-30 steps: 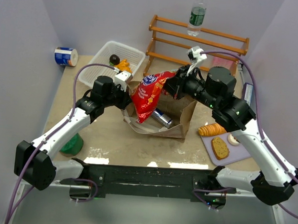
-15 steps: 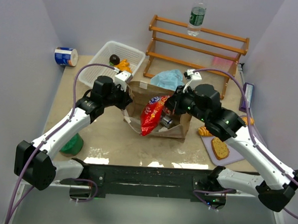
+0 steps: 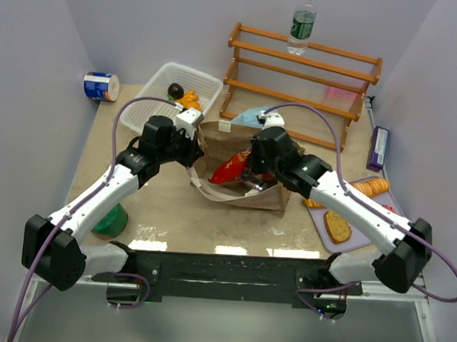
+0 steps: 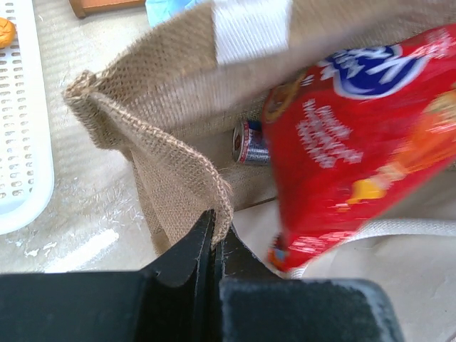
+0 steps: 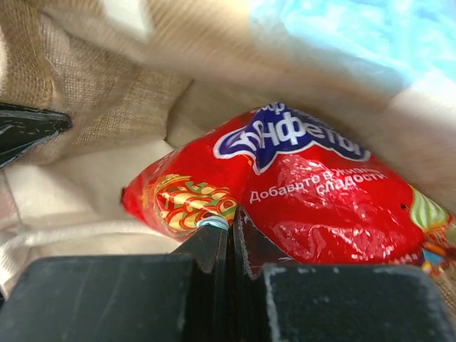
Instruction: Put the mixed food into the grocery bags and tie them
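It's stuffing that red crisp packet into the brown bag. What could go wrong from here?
The left fingers pinch only a thin fold at the rim of the burlap bag; a slip could let the mouth collapse. The red crisp packet, pinched by the right fingers, lies near the mouth beside the soda can and might slide out once released.

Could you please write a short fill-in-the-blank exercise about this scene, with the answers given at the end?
1. The ____ end effector pinches the rim of the burlap bag.
2. The right end effector is shut on the ____ crisp packet.
3. The soda can lies ____ the bag.
4. The clear bottle stands on the ____ rail of the wooden rack.
Missing words: left; red; inside; top.
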